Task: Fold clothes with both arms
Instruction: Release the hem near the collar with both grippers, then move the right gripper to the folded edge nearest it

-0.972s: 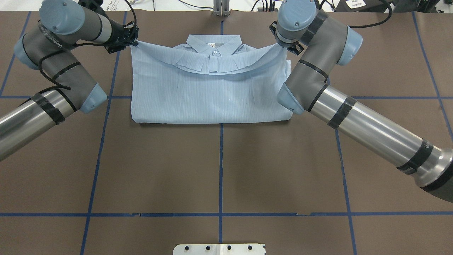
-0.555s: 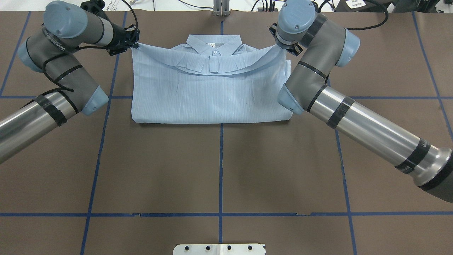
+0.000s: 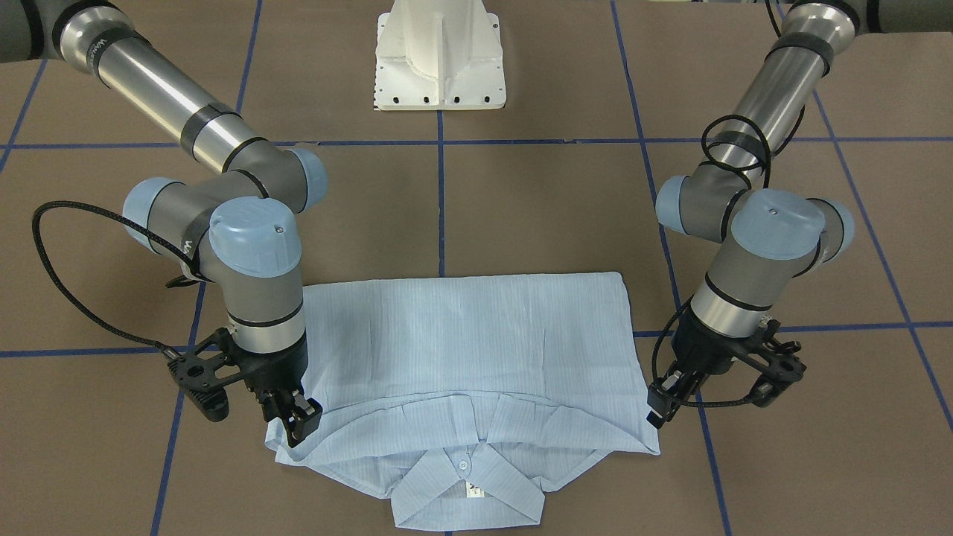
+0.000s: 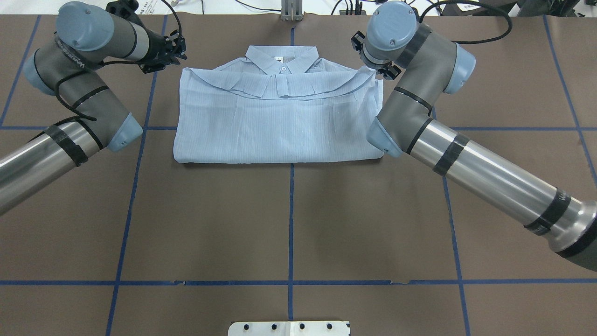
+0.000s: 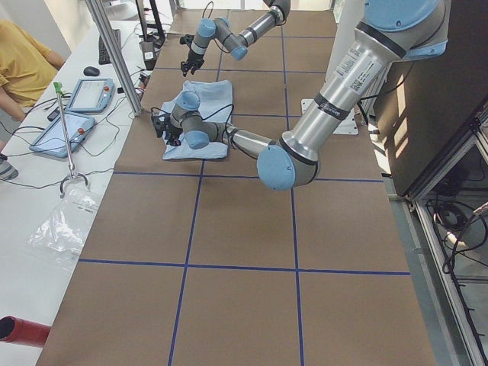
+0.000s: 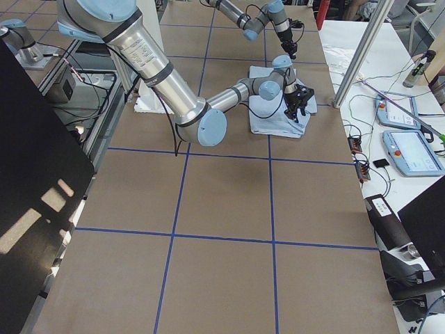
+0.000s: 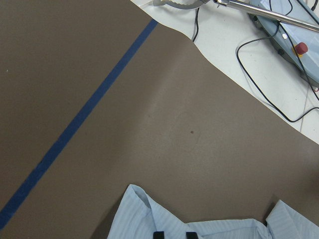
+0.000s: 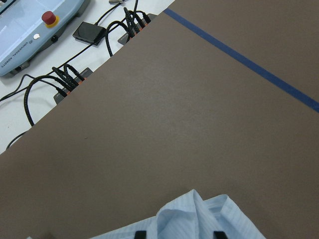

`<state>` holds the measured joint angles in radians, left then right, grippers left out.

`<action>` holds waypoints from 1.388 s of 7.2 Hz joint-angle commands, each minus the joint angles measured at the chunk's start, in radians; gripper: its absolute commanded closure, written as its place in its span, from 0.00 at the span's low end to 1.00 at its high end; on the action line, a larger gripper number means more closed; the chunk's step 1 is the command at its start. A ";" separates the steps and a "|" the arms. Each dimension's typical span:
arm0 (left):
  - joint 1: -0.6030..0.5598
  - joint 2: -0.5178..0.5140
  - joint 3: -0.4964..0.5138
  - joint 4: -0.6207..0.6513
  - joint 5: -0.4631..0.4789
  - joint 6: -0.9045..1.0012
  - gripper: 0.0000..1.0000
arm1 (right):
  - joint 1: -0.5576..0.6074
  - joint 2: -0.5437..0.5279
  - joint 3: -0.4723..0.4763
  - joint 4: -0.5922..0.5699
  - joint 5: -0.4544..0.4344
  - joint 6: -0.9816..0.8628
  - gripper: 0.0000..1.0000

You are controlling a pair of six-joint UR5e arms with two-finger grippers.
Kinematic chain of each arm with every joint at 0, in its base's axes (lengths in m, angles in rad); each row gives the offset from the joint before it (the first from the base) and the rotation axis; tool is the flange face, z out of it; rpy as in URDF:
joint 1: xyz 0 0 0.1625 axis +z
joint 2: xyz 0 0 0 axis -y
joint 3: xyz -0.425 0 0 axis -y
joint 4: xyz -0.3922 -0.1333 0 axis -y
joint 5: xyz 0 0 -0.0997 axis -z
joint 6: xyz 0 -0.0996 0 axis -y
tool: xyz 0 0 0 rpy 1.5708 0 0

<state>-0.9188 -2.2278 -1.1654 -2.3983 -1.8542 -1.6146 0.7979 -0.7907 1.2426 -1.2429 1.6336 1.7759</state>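
The pale-blue striped shirt (image 4: 280, 121) lies folded on the brown mat, collar (image 4: 282, 58) toward the far edge. Its folded-over hem rests just below the collar (image 3: 465, 476). My left gripper (image 4: 179, 49) hovers just off the shirt's far-left corner, clear of the cloth. In its wrist view the fingertips (image 7: 158, 235) stand apart above the shirt edge (image 7: 149, 214). My right gripper (image 3: 298, 428) sits over the far-right corner. Its wrist view shows the fingers (image 8: 140, 234) spread wide, with a puff of cloth (image 8: 184, 214) between them.
The white pedestal base (image 3: 439, 59) stands at the near middle edge. Blue tape lines (image 4: 291, 224) grid the mat. Beyond the far edge lie cables (image 8: 65, 79) and teach pendants (image 7: 294, 30). A seated person (image 5: 23, 61) is at that side.
Both grippers have let go of the folded-over hem. It dropped from a taut raised edge to lie slack on the shirt, and the left corner slid inward from the left gripper.
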 commanded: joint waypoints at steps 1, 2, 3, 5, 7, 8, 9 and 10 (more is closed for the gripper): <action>-0.002 0.004 -0.022 -0.001 -0.005 -0.002 0.69 | -0.063 -0.149 0.198 0.005 0.000 -0.006 0.00; -0.003 0.005 -0.022 -0.002 -0.005 -0.002 0.70 | -0.093 -0.245 0.300 0.003 0.000 -0.006 0.00; -0.003 0.008 -0.023 -0.002 -0.005 -0.002 0.69 | -0.124 -0.316 0.376 0.005 -0.003 -0.001 0.00; -0.005 0.016 -0.049 0.007 -0.003 -0.001 0.70 | -0.167 -0.346 0.376 0.005 -0.011 -0.006 0.00; -0.005 0.025 -0.057 0.005 -0.002 0.004 0.70 | -0.175 -0.343 0.368 0.003 -0.011 -0.012 0.00; -0.005 0.030 -0.066 0.007 -0.002 0.004 0.70 | -0.180 -0.331 0.365 0.005 -0.012 0.002 0.05; -0.005 0.033 -0.086 0.013 -0.002 0.004 0.70 | -0.186 -0.349 0.365 0.005 -0.012 -0.006 0.22; -0.008 0.034 -0.089 0.014 -0.002 0.005 0.70 | -0.187 -0.348 0.365 0.005 -0.011 -0.003 0.69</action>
<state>-0.9247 -2.1964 -1.2447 -2.3871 -1.8562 -1.6104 0.6145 -1.1348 1.6083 -1.2381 1.6219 1.7719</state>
